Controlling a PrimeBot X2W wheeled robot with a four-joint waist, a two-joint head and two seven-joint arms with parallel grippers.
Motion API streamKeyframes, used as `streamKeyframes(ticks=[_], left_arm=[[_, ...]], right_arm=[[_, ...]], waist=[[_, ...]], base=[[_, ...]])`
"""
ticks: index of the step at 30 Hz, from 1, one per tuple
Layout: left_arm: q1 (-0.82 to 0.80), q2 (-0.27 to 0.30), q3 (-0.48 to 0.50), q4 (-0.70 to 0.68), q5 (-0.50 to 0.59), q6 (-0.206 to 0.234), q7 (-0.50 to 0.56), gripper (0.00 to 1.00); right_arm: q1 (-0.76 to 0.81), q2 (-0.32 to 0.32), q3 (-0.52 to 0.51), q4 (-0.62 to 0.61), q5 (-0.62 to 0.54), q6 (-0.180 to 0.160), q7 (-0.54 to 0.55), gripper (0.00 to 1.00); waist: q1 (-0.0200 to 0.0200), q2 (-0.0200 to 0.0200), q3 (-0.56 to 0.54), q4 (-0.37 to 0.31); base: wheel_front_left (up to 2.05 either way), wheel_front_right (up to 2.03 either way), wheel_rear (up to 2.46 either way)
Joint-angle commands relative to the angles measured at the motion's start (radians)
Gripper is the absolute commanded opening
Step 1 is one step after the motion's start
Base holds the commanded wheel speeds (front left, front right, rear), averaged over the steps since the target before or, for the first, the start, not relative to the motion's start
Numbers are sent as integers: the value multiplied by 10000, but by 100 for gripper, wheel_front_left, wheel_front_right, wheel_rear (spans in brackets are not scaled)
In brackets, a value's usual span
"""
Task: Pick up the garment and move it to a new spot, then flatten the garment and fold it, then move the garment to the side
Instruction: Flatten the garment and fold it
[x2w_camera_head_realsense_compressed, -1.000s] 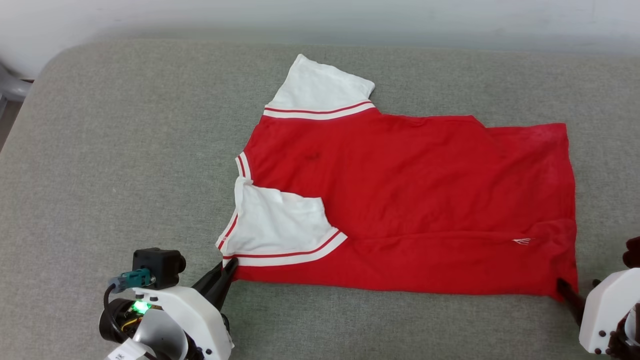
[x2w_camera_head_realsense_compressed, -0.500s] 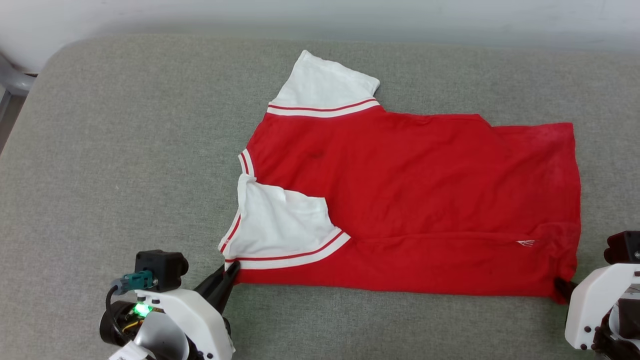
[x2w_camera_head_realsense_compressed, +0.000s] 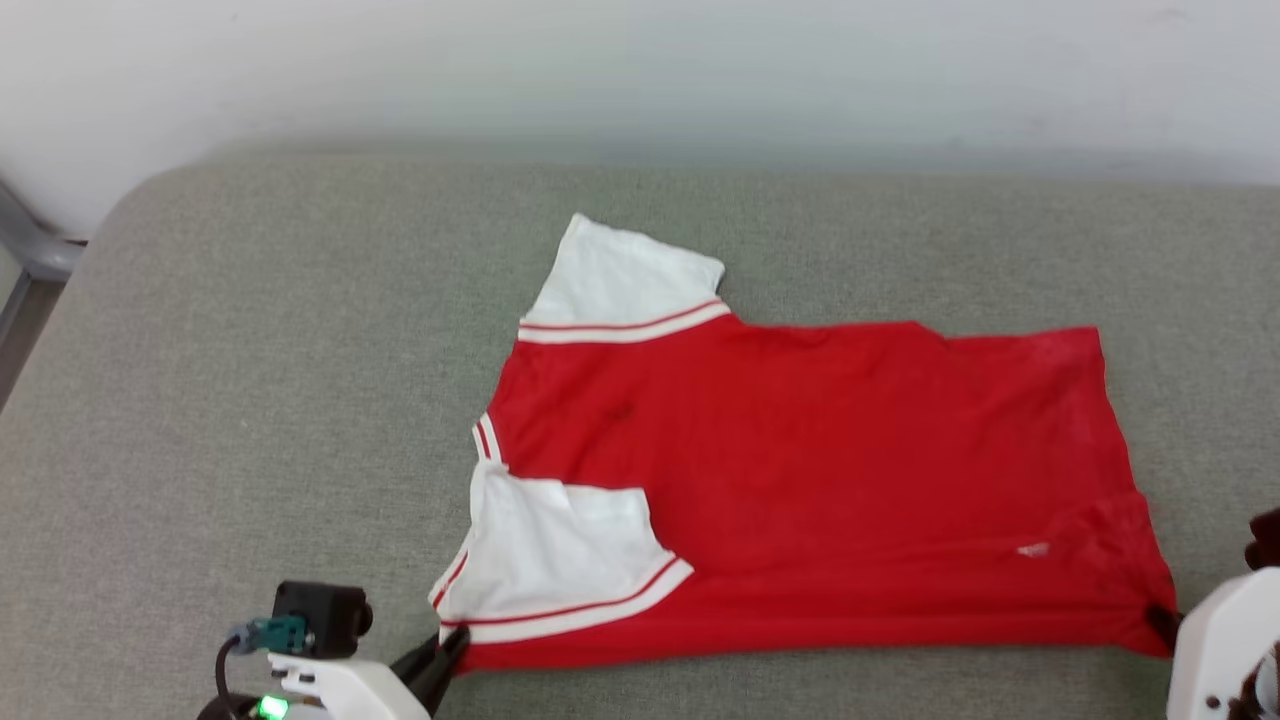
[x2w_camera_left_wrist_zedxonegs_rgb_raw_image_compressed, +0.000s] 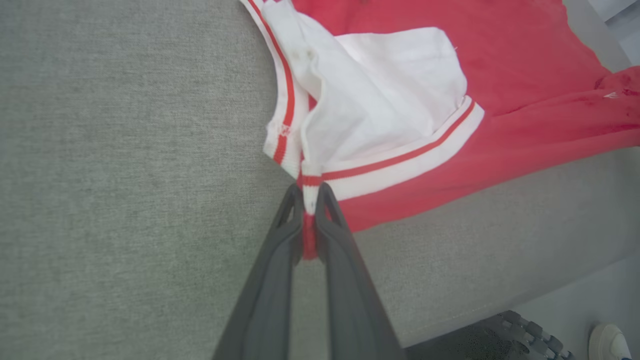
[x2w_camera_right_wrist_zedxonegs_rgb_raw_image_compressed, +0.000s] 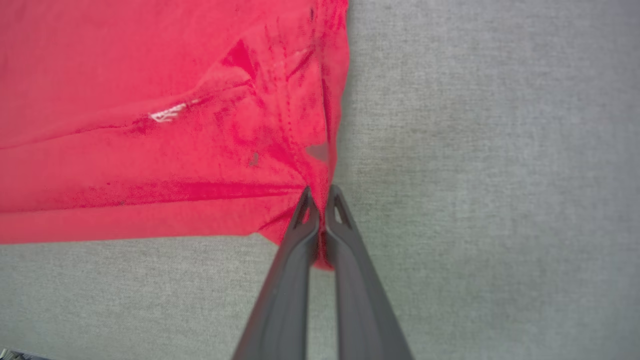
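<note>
The garment (x2w_camera_head_realsense_compressed: 800, 480), a red jersey T-shirt with white striped-trim sleeves, lies spread sideways on the grey cushion, one long side folded over. My left gripper (x2w_camera_head_realsense_compressed: 450, 645) is shut on the garment's near left corner by the white sleeve; in the left wrist view the fingers (x2w_camera_left_wrist_zedxonegs_rgb_raw_image_compressed: 280, 250) pinch the striped trim of the garment (x2w_camera_left_wrist_zedxonegs_rgb_raw_image_compressed: 400, 100). My right gripper (x2w_camera_head_realsense_compressed: 1160, 620) is shut on the near right hem corner; in the right wrist view the right gripper (x2w_camera_right_wrist_zedxonegs_rgb_raw_image_compressed: 320, 200) clamps a pucker of the garment (x2w_camera_right_wrist_zedxonegs_rgb_raw_image_compressed: 150, 125).
The grey cushioned surface (x2w_camera_head_realsense_compressed: 250, 400) runs wide to the left and behind the shirt. A pale wall (x2w_camera_head_realsense_compressed: 640, 70) rises at the back. The cushion's front edge and a shoe (x2w_camera_left_wrist_zedxonegs_rgb_raw_image_compressed: 607, 342) on the floor appear in the left wrist view.
My right gripper has shut on the hem corner. The head camera has tilted up, so the whole scene sits lower in its picture. The left gripper still holds its corner.
</note>
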Motion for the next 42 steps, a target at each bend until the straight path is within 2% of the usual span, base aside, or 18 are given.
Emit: streamKeyframes(ticks=[1,8,13,14,15,16,21,26,27,32,37,42], left_arm=[[275,123,-5,-95,-54,120,32,0],[1003,237,-307,-438,-324,233,421,0],[1185,97,-518,-177,-417,198,556,0],[1183,110,-579,-66,-343,195,575,32],[1144,114,-611,24,-282,196,558,84],[1097,49,-599,116,-268,194,473,100],[730,-223,-305,362,-24,81,-382,100],[345,-362,65,272,427,-91,-1615,100],[128,-447,267,183,870,-157,-2568,100],[-159,-689,472,121,1572,-271,-4001,100],[-94,-1302,1093,-34,2073,-282,-4491,100],[77,-1977,1731,-180,2928,-787,-4533,100]], right_arm=[[298,-96,-169,-203,10,-18,131,0],[1518,151,-627,-1000,-66,-18,716,0],[2006,402,-658,-1050,-110,-17,863,0],[2025,446,-657,-989,-125,-17,831,0],[2008,441,-677,-955,-230,-17,713,61],[1964,468,-711,-896,-304,-18,608,100],[1604,611,-572,-855,-166,-15,-16,100],[1102,511,-578,-1144,-137,-14,-1209,100],[732,475,-463,-1438,-66,-14,-2109,100],[370,298,176,-1922,161,-14,-3680,100],[241,168,774,-2164,253,-14,-5161,100],[280,156,1161,-2074,97,-14,-6367,100]], waist=[[0,-1,-228,-53],[0,-1,-497,-90],[0,-1,-572,-165],[0,-1,-592,-185],[0,-1,-609,-200],[0,-1,-629,-211],[0,-1,-702,-222],[0,-1,-787,-209],[0,-1,-798,-216],[0,-1,-772,-231],[0,-1,-721,-246],[0,-1,-559,-272]], base=[[0,0,0],[0,0,0],[0,0,0],[0,0,0],[0,0,0],[0,0,0],[0,0,0],[0,0,0],[0,0,0],[0,0,0],[0,0,0],[0,0,0]])
